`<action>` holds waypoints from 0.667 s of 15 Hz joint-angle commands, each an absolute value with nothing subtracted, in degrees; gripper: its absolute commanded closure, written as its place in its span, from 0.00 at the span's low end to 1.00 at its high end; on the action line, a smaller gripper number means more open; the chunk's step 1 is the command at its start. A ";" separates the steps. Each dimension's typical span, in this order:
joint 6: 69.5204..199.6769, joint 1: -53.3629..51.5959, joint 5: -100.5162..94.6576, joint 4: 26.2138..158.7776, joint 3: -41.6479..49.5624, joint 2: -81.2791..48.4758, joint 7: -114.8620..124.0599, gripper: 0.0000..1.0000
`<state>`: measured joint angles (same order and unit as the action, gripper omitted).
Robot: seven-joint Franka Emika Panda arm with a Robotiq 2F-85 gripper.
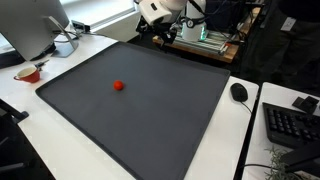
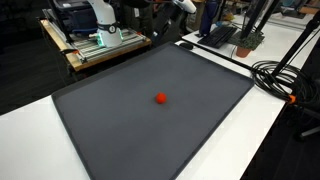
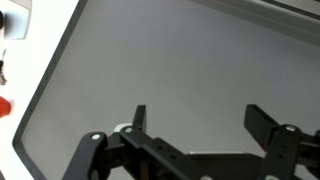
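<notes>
A small red ball [image 1: 118,86] lies near the middle of a large dark grey mat [image 1: 150,120] on a white table; it shows in both exterior views [image 2: 160,98]. My gripper [image 1: 163,34] hangs above the mat's far edge, well away from the ball. In the wrist view the gripper [image 3: 200,125] is open and empty, with bare mat [image 3: 170,60] between its fingers. The ball is out of the wrist view.
A red cup [image 1: 28,72] sits on the white table beside the mat, and its edge shows in the wrist view [image 3: 3,105]. A monitor [image 1: 35,30], a mouse [image 1: 239,92] and a keyboard [image 1: 290,122] stand around the mat. Cables [image 2: 280,75] lie along one side.
</notes>
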<state>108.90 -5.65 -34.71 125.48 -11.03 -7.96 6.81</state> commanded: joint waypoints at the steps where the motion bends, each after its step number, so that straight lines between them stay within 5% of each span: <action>1: 105.29 -8.11 -40.55 122.57 -9.33 -13.41 5.88 0.00; 10: 98.04 -12.17 -57.05 114.51 -8.70 -29.68 -1.65 0.00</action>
